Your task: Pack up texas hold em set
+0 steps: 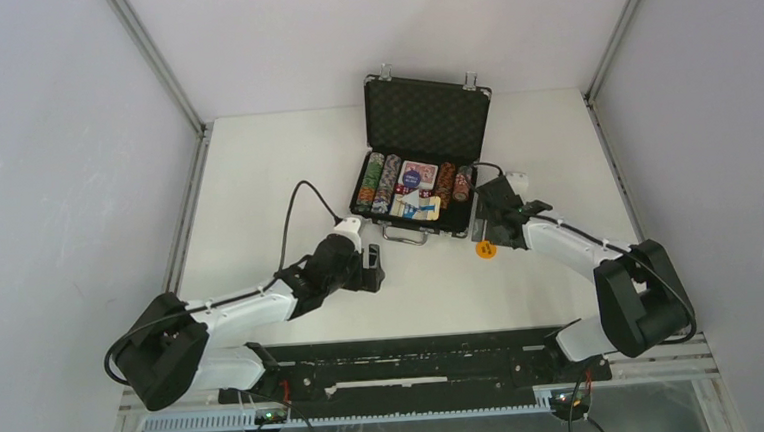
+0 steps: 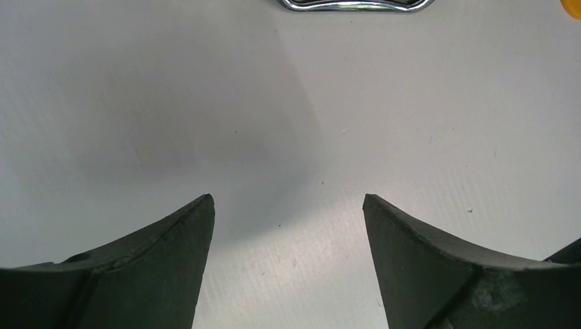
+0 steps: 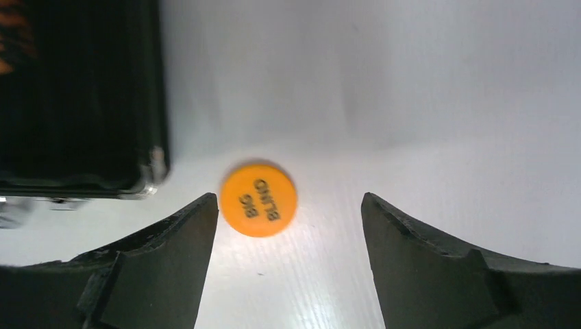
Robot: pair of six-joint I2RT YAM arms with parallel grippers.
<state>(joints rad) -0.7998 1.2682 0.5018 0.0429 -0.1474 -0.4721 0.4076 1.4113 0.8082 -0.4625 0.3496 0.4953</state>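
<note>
Overhead, top external view: black briefcase (image 1: pixel 420 164) lies open on the white table (image 1: pixel 256 184), foam-lined lid upright. Poker chips (image 1: pixel 376 181) stand in rows at both ends of the tray, with cards (image 1: pixel 418 177) between them. An orange button (image 1: pixel 485 250) lies on the table just off the case's near right corner, by the right gripper (image 1: pixel 487 232). The left gripper (image 1: pixel 371 267) sits near the silver handle (image 1: pixel 406 237), apart from it.

Left wrist view: left gripper (image 2: pixel 288 205) is spread and empty over bare table, with the handle (image 2: pixel 353 5) at the top edge.

Right wrist view: right gripper (image 3: pixel 288 202) is spread and grasps nothing. Only here does the button (image 3: pixel 258 199) read BIG BLIND; it lies flat between the fingers, beside the briefcase (image 3: pixel 82 103) corner.
</note>
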